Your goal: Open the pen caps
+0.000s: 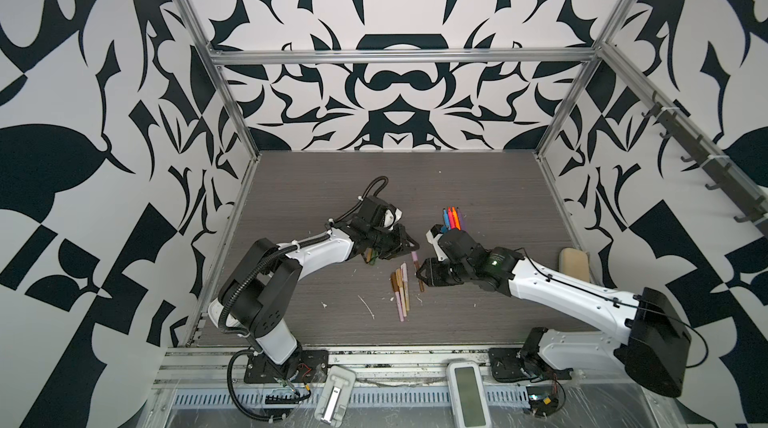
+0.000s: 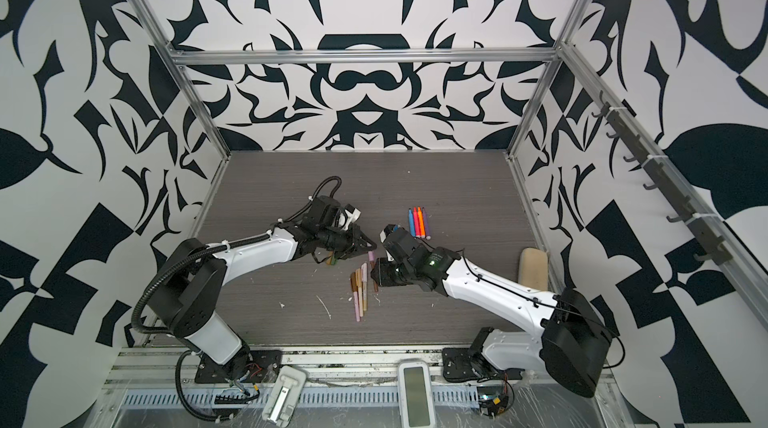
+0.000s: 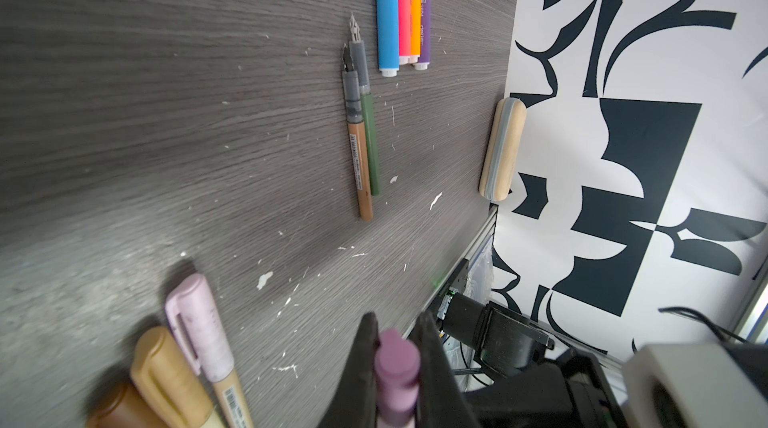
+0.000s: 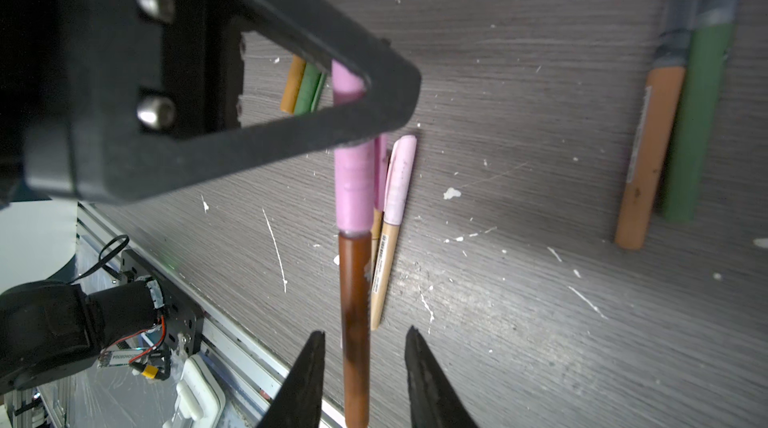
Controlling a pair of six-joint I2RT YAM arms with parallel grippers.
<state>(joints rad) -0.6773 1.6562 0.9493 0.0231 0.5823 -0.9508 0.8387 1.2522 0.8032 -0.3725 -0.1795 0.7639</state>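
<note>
Where left claw (image 3: 395, 334) clamps pink cap (image 4: 355, 181), its fingers (image 4: 270, 147) partly hide it.

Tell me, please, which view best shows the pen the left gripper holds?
The right wrist view: the pink-capped brown pen runs nearly full length, cap clamped by the left gripper, barrel between the open fingers of the right gripper. The left wrist view shows only its cap end; both top views show it tiny.

Bright, even light, soft shadows on the desk (image 1: 457, 197). Both top views bow at the edges. Wrist views blur near jaws and pens (image 3: 166, 376).
</note>
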